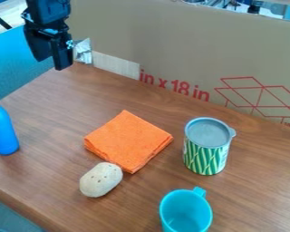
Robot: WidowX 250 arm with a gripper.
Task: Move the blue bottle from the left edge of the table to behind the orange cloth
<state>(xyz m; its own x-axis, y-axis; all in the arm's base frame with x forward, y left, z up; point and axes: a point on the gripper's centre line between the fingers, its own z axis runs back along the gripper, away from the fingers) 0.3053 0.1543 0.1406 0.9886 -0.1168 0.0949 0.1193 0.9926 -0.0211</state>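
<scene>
The claw [52,63], upper left, hangs wide and empty. The slim blue bottle [2,130], left edge, could topple if bumped; the beige lump [101,180] beside the orange cloth [129,140], lower left, could roll if nudged.

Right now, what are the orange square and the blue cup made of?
The orange cloth looks like soft, dull fabric, maybe felt or microfiber: it lies folded in layers. The blue cup seems smooth, slightly shiny plastic, though glazed ceramic is possible.
</scene>
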